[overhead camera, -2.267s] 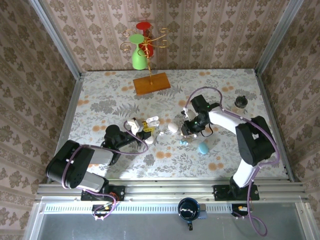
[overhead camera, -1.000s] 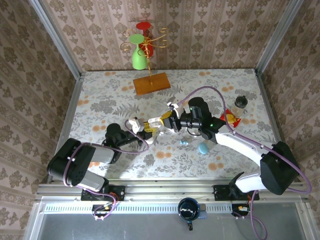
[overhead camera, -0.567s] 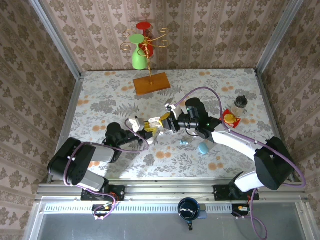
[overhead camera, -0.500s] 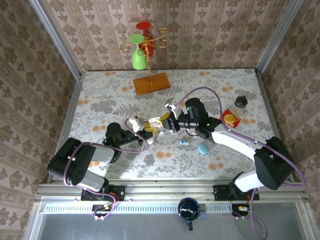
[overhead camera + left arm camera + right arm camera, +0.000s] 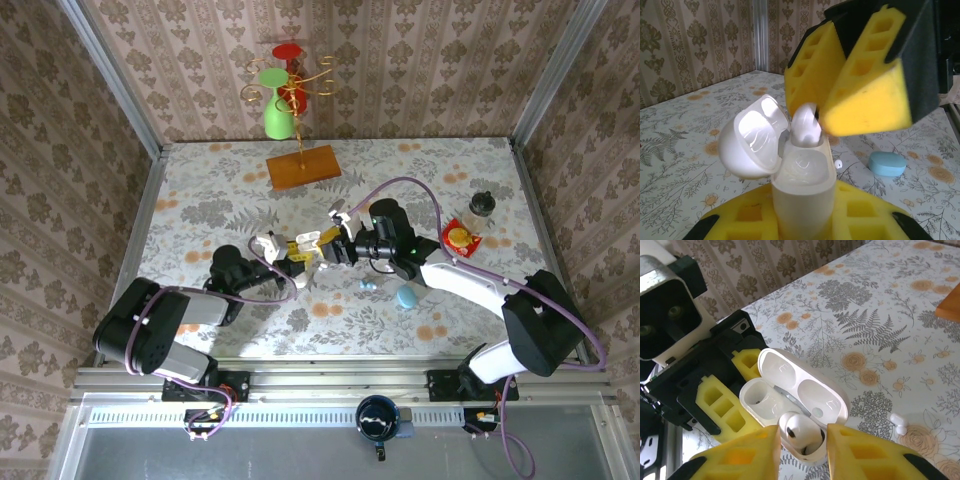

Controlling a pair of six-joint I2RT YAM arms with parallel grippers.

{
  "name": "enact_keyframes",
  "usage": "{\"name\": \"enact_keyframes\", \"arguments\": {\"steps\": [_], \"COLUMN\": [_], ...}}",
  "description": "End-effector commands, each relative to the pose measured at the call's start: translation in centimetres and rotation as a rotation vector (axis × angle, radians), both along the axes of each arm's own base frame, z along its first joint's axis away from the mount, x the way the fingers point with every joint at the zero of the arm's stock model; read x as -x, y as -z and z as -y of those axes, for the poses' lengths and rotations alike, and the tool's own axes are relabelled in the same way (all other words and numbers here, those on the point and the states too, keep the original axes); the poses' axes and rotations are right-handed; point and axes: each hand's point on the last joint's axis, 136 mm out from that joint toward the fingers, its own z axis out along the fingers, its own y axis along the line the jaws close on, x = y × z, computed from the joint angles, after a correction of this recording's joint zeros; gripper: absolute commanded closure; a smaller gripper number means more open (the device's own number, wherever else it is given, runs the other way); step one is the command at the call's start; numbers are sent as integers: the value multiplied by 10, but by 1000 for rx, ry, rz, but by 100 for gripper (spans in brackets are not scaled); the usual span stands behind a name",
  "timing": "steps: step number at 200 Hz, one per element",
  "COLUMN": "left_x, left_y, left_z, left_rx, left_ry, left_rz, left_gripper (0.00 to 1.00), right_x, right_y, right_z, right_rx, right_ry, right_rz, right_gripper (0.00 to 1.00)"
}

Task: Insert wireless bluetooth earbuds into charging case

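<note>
Noting the left claw [image 5: 285, 256] clamped tight on the base of the white charging case [image 5: 802, 187], which stands upright with its lid flipped open. We see one white earbud [image 5: 796, 429] seated in a socket of that case. The right claw [image 5: 801, 442] has its yellow pads parted slightly on either side, and we cannot tell whether they touch it. A second earbud [image 5: 897, 423] lies loose on the flowered table [image 5: 890, 315], near a pale blue case [image 5: 887, 163].

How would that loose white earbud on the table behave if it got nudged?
The loose white earbud looks tiny and glossy, so it would probably skid, or slip from a pinch. Its rounded shape suggests it may roll on the flat table. It likely weighs little.
</note>
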Motion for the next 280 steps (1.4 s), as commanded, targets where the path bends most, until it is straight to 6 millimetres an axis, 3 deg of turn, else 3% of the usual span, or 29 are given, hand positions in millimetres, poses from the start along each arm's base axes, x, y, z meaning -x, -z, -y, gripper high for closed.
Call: {"name": "enact_keyframes", "arguments": {"steps": [1,23,28,55,89,113,173,227,280], "left_x": [4,4,4,1,1,1,2,2,2], "left_y": [-18,-16,-15,-10,-8,-7,-7,-6,-7], "left_z": [1,0,0,-1,0,1,2,1,0], "left_rx": [33,25,23,13,10,9,7,6,6], "left_ry": [8,0,0,-12,-8,-4,5,2,2], "left_rz": [76,80,78,75,71,68,68,69,72], "left_gripper": [100,100,100,100,100,100,100,100,100], "right_x": [5,3,3,-19,-52,-46,-40,-54,-49], "right_y": [-10,-14,-26,-26,25,72,125,145,164], "right_z": [3,8,13,47,119,145,133,118,128], "right_rx": [-16,-21,-40,-66,100,283,538,548,553], "right_ry": [5,36,57,253,617,678,494,406,419], "right_rz": [27,40,64,23,-206,-387,-565,-623,-673], "right_gripper": [61,52,50,42,41,42,45,47,47]}}
